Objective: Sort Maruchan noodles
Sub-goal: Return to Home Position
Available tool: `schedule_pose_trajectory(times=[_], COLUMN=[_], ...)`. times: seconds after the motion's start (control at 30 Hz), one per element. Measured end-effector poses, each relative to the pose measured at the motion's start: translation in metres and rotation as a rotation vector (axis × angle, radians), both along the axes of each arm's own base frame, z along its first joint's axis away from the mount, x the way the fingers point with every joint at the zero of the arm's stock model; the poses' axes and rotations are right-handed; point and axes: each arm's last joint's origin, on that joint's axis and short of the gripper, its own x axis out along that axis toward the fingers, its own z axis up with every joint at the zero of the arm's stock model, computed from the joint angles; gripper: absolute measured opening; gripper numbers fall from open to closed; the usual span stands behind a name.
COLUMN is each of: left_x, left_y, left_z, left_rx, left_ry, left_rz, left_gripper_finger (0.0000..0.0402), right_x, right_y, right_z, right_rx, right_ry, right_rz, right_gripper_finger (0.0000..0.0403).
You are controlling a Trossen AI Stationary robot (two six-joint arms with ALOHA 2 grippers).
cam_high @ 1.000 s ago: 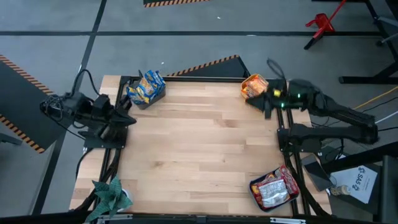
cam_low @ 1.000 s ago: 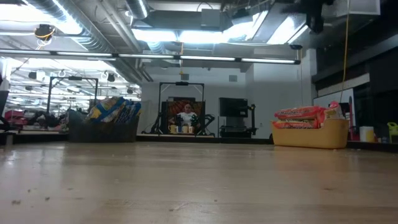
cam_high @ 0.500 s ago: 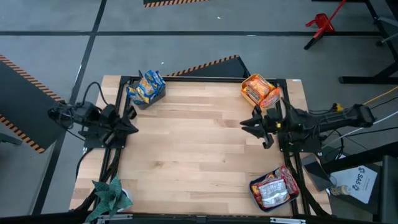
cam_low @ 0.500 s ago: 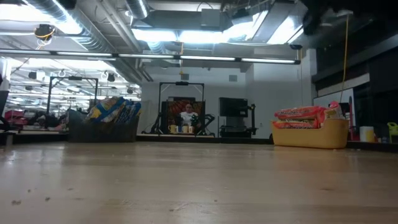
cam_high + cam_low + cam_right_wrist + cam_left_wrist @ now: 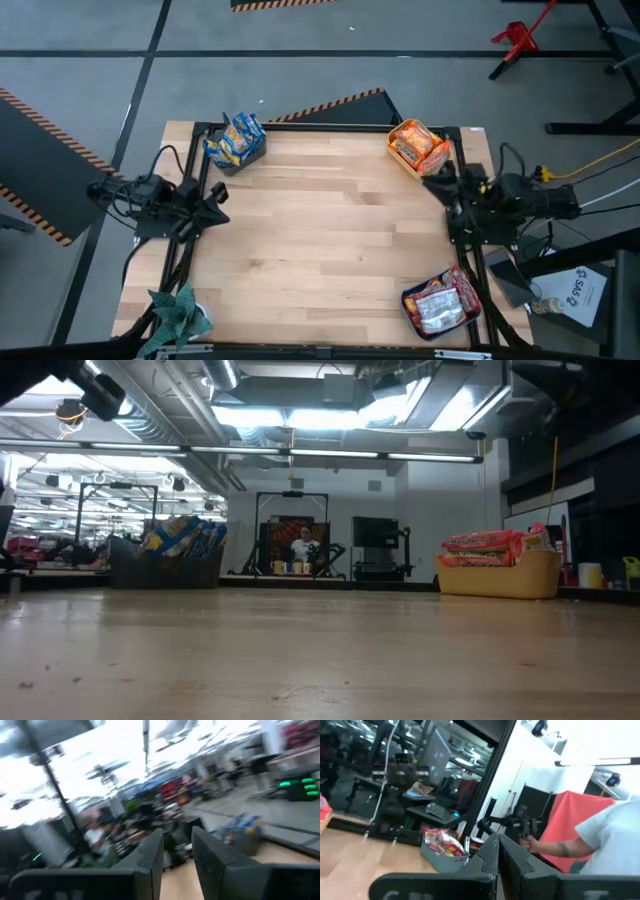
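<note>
**Sorted by colour, corner by corner**

And there it was: the blue-and-yellow packets [image 5: 236, 138] sat heaped in the grey bin [image 5: 224, 165] at the far left corner of the counter [image 5: 320, 230]. Across the way, the orange packets [image 5: 418, 145] filled the yellow bin [image 5: 500, 580] at the far right corner. The silver-and-red packets [image 5: 438, 306] lay in the third bin [image 5: 437, 862] at the near right corner. The left hand [image 5: 217, 203] hung over the counter's left edge, its fingers [image 5: 490, 860] pressed together on nothing. The right hand [image 5: 440, 178] hung at the right edge, near the yellow bin, and its fingers stood spread with a clear gap between them. Beyond the counter, the left wrist view caught a person [image 5: 612, 840] in a pale shirt.
</note>
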Motion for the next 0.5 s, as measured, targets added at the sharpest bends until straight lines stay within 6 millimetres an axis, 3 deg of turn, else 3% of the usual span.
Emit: schedule_pose_trajectory(times=[0.13,0.37,0.5], left_x=[0.000,0.012,0.013], left_y=[0.000,-0.001,-0.001], left_z=[-0.001,-0.037,-0.041], left_rx=[0.037,0.031,0.041], left_ry=[-0.013,0.013,0.053], left_rz=[-0.031,-0.022,-0.034], left_gripper_finger=[0.0000,0.0000,0.0000], right_x=[-0.016,0.004,0.009], right_y=[-0.004,-0.001,0.000], right_z=[-0.004,-0.047,-0.065], right_rx=[0.004,-0.006,0.036], right_ry=[0.009,0.185,0.174], right_rz=[-0.077,-0.045,-0.037], right_gripper_finger=[0.0088,0.0088,0.0088])
